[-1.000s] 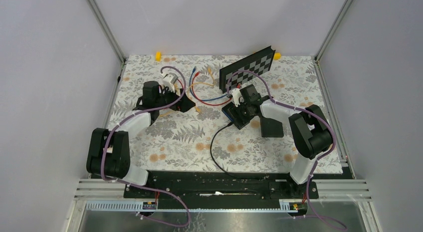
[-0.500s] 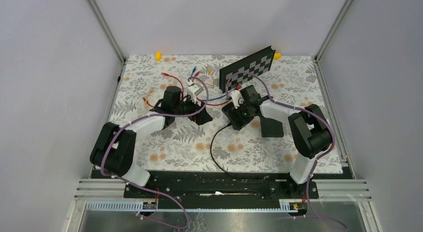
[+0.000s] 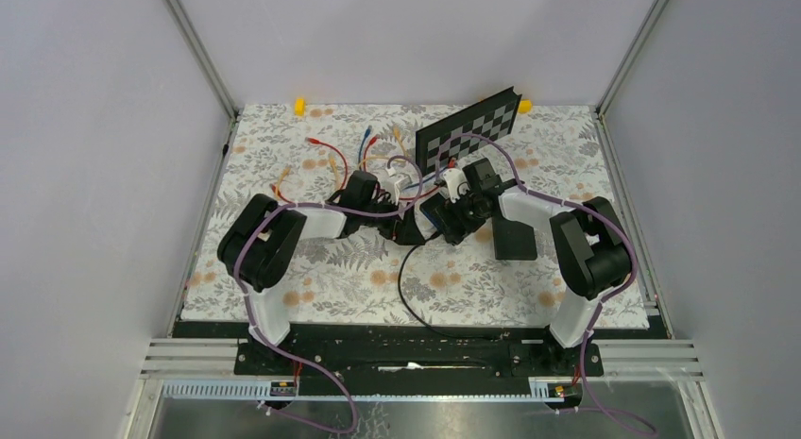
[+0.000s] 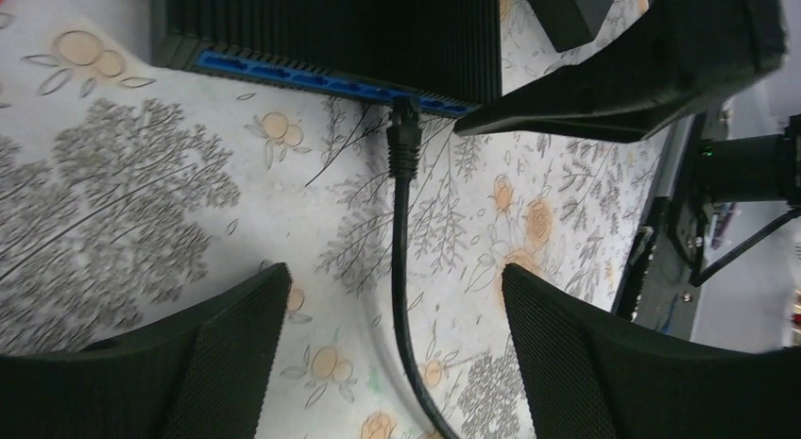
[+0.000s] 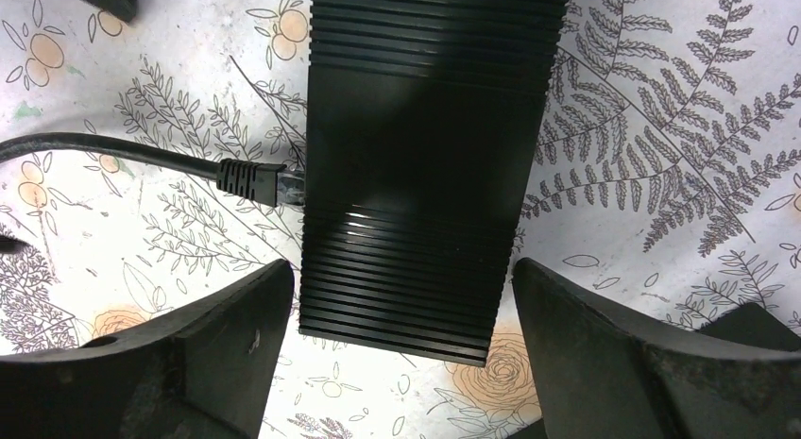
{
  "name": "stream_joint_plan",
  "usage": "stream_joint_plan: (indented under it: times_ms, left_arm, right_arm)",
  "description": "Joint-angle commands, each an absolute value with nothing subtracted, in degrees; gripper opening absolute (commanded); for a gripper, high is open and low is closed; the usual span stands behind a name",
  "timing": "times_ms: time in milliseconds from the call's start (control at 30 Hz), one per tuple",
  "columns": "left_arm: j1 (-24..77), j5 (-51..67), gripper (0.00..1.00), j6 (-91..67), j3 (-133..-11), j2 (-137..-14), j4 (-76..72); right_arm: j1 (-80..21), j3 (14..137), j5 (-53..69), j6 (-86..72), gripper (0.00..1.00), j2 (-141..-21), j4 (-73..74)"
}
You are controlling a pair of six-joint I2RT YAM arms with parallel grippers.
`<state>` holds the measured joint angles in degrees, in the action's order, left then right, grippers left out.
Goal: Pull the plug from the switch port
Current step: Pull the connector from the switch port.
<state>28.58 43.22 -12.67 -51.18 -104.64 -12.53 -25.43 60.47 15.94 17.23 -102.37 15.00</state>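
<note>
Plug [image 4: 404, 137] seemingly in; left tool [image 4: 392, 280] closer

A black ribbed switch [image 5: 425, 165] is pictured under the right claw [image 5: 401, 269]. A blue port strip [image 4: 321, 80] and black plug [image 4: 404, 146] are shown ahead of the left claw [image 4: 395, 269], on white cloth [image 4: 113, 175] printed with grey ferns and orange flowers.

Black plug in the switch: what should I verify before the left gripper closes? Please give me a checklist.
1. Plug seated in switch port: ok.
2. Left gripper open: ok.
3. Plug between left fingers: not ok, only the cable is; the plug lies ahead.
4. Right gripper open astride switch: ok.
5. Switch clamped: not ok, jaws open.
6. Plug latch pressed: cannot tell.
</note>
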Motion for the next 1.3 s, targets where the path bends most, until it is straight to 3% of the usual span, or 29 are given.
stream_joint_plan:
  times_ms: [0,400,567,1267]
  left_arm:
    - [30.06,46.30,0.83,-19.91,-54.89,-108.54,-19.58]
    - [30.76,44.89,0.70,-33.83,-54.38,-116.72,-31.96]
    - [30.76,48.09,0.61,-43.82,-54.42,-121.86,-40.59]
    - [31.00,48.49,0.42,-56.74,-54.77,-129.39,-49.69]
  right_arm:
    - [-25.02,60.50,17.45,17.86,0.90,-103.27,17.82]
    - [-24.96,61.47,19.16,16.66,0.57,-105.20,18.26]
    - [-24.17,62.14,20.83,15.63,0.53,-106.18,18.90]
    - [-22.50,62.75,24.90,14.69,0.48,-107.36,19.59]
